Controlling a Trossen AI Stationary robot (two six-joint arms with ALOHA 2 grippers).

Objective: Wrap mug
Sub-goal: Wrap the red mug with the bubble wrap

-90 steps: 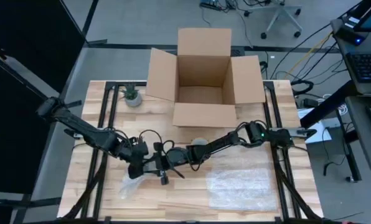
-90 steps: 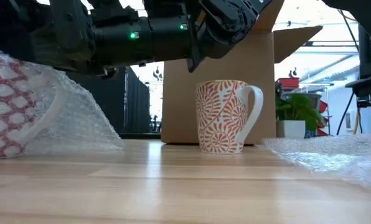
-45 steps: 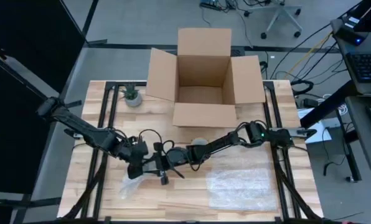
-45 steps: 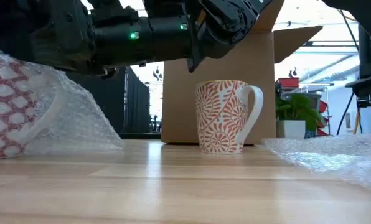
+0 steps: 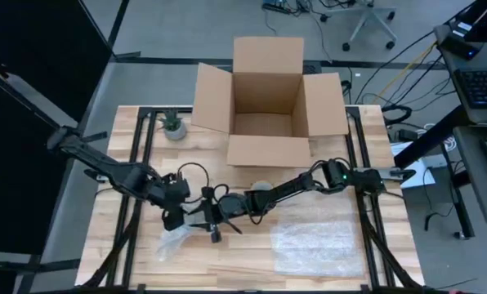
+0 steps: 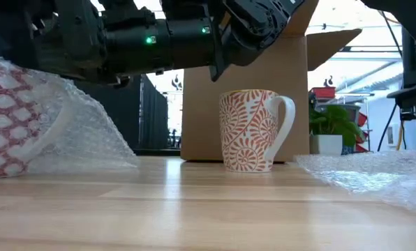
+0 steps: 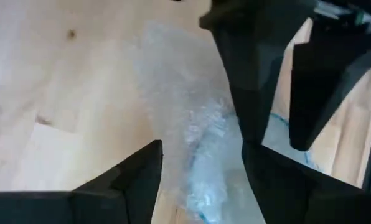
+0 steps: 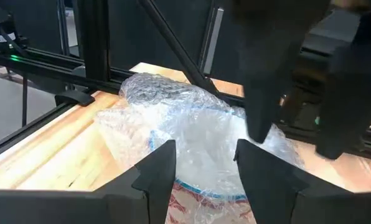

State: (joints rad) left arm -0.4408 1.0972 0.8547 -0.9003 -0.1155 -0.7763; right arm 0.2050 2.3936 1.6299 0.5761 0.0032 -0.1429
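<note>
— What sits nearest on the table (image 5: 252, 273)?

— At the front left, a wrapped mug (image 6: 12, 118), its red-and-white pattern showing through a bundle of bubble wrap, rests on the wood. At the front right, well apart from it, a loose sheet of bubble wrap (image 5: 317, 245) lies flat.

— And the arms?

— Both meet over the bundle. The left gripper (image 7: 201, 149) hangs just behind and above it, fingers spread, with crumpled wrap showing in the gap between them. The right gripper (image 8: 205, 146), reaching in from the other side, points at the same bundle, its fingers likewise spread apart and clamping nothing. Each wrist camera catches the other arm's dark fingers in front of the wrap, partly covering it. Whether any finger touches the plastic, I cannot tell.

— Is there a second mug?

— Yes. A bare mug (image 6: 253, 130), white with an orange-red swirl pattern, stands upright behind the grippers near the middle of the table, handle turned toward the right arm's side. From above, the right arm's forearm crosses partly over it.

— What lies beyond that?

— An open cardboard box (image 5: 268, 98), flaps folded outward, stands at the table's far edge, just behind the bare mug. A small potted plant (image 5: 173, 125) sits at the far left corner, beside the box's left flap.
</note>
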